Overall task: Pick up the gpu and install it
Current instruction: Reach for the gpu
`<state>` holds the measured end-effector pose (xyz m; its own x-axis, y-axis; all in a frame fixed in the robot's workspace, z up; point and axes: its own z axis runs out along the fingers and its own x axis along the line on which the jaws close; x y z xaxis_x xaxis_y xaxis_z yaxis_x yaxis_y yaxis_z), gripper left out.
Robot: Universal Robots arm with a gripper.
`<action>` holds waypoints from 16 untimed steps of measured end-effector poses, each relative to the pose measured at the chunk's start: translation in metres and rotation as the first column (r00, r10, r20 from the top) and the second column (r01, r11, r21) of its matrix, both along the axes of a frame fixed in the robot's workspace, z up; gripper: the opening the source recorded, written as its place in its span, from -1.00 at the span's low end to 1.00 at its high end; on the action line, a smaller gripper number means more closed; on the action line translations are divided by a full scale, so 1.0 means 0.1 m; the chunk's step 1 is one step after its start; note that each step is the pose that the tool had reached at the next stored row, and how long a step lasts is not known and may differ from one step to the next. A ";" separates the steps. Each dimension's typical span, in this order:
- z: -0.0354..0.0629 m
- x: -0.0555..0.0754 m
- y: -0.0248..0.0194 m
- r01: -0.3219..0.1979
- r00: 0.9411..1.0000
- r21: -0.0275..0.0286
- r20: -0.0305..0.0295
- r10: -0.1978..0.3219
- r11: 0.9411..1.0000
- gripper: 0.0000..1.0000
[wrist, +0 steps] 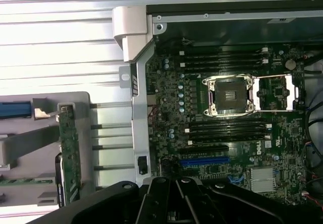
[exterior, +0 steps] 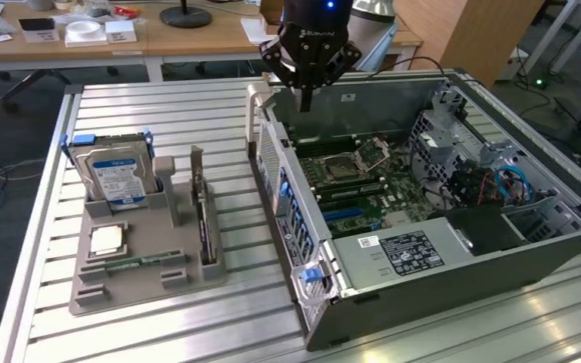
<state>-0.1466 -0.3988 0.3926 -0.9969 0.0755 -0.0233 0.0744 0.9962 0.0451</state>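
We see the pincer [exterior: 306, 103] hanging clenched and empty above the far end of the open computer case [exterior: 472, 261], its narrow black tips pressed together with nothing between them. In the wrist view the same dark fingers [wrist: 175, 196] meet over the motherboard [wrist: 222, 133], near the blue slot [wrist: 204, 161].

The gpu [exterior: 205, 219] is not in the case. It stands on its long edge in a slot of the grey holder [exterior: 129, 291], which lies on the slatted metal desk [exterior: 169, 113] on the exterior view's left, well apart from the pincer. In the wrist view we make out its green board [wrist: 69, 148] edge-on, just outside the case's side wall.

On the same holder, the silver hard drive [exterior: 114, 178] with a blue label stands upright at the far end. A square processor chip [exterior: 107, 240] lies flat beside the gpu, and the narrow green memory stick [exterior: 139, 263] lies just nearer to us than the chip.

Inside the case the processor socket [wrist: 229, 95] sits with its metal frame swung open, between rows of black memory slots.
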 end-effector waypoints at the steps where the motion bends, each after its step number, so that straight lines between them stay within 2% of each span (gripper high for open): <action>1: 0.000 -0.01 0.000 0.000 1.000 0.000 0.000 0.000 1.000 -0.79; 16: -0.002 -0.21 0.002 0.000 1.000 0.000 0.000 0.000 1.000 -0.79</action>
<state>-0.1680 -0.3986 0.3925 -0.9969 0.0755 -0.0233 0.0744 0.9962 0.0451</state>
